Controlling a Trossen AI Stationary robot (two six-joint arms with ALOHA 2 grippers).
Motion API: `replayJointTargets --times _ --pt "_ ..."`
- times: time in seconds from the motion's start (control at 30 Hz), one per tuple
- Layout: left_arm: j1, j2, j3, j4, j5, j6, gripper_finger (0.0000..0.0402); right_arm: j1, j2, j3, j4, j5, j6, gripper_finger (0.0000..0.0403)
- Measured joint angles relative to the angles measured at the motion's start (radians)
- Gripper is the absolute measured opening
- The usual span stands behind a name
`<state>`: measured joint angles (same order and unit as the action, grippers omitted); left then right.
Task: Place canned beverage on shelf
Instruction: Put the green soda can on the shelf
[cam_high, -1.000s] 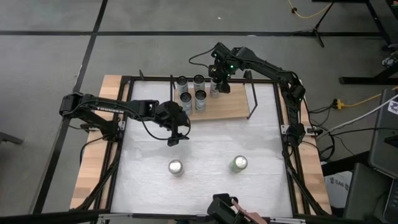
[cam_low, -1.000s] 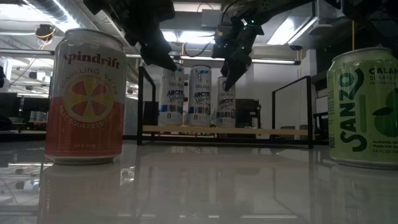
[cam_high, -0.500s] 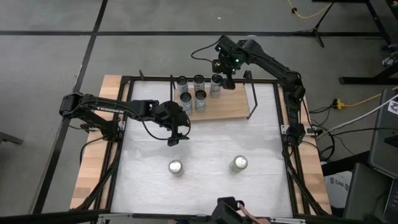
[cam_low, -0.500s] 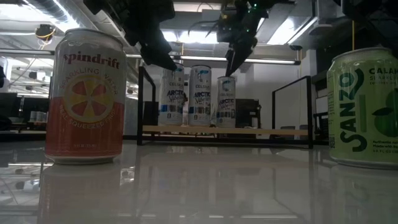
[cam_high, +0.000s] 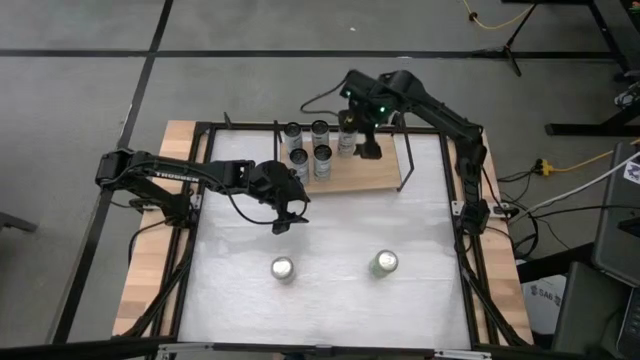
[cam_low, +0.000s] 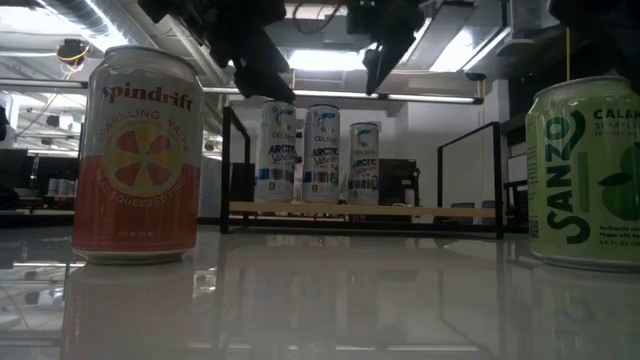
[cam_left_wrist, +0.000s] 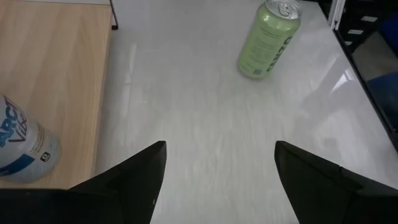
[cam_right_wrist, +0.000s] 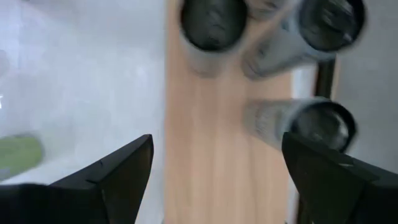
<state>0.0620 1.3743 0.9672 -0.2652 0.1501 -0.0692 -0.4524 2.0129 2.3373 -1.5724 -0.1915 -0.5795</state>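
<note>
Several blue-and-white cans (cam_high: 321, 154) stand upright on the light-wood shelf (cam_high: 372, 174) at the far side of the table. My right gripper (cam_high: 367, 149) hovers open high above the shelf, next to the rightmost can (cam_low: 363, 163), with nothing between its fingers (cam_right_wrist: 106, 180). My left gripper (cam_high: 284, 222) hangs open over the white tabletop just near of the shelf's left end, also holding nothing (cam_left_wrist: 221, 180). An orange-and-white can (cam_high: 283, 268) and a green can (cam_high: 385, 263) stand upright on the table's near half.
Black wire uprights (cam_low: 498, 178) rise at the shelf's ends. The shelf's right half (cam_right_wrist: 224, 162) is bare wood. White tabletop (cam_left_wrist: 205, 99) lies open between the shelf and the two near cans. A black frame (cam_high: 200, 180) edges the table.
My right gripper, open all the while, has risen from the top of the rightmost shelf can and drifted a little toward the table's near edge. That can stays upright on the shelf.
</note>
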Motion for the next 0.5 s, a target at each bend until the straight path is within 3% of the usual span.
replayJointTargets --times 0.33,0.5 --pt "-0.006 0.000 0.000 -0.001 0.000 0.000 0.0292 0.205 -0.011 0.000 0.001 0.002 0.134 0.0344" --pt "-0.030 0.000 0.000 -0.002 -0.010 0.001 0.0292 0.312 -0.022 -0.001 0.001 0.078 0.233 0.0344"
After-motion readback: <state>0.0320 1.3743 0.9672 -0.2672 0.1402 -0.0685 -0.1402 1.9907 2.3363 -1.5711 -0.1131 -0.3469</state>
